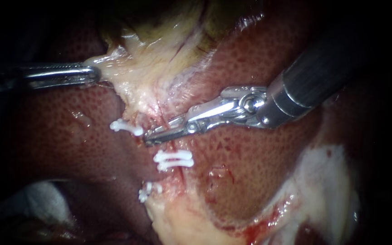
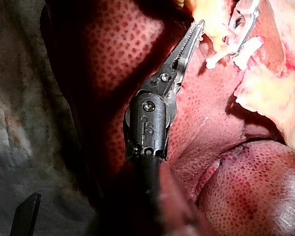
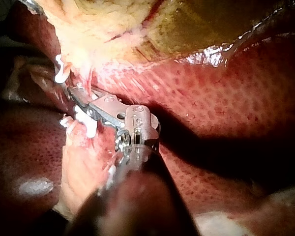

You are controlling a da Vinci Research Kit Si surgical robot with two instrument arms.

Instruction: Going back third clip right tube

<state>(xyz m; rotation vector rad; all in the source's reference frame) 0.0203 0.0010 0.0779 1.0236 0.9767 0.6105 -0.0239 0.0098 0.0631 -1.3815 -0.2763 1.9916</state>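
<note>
Now, your right instrument shows only a narrow gap between its jaws, with the tips lying across the tube just above two stacked clips. A single clip sits beside those tips. Your left instrument grips pale tissue over the liver.

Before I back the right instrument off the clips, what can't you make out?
Right instrument tip, endoscope view: dark against the tissue; contact with the upper clip cannot be told.
Lowest clip, endoscope view: small, half sunk in tissue; what it holds is hidden.
Left instrument, endoscope view: its tip is buried in the pale tissue it grips.
Right wrist view: the instrument's own blurred shaft covers the tissue beneath.
</note>
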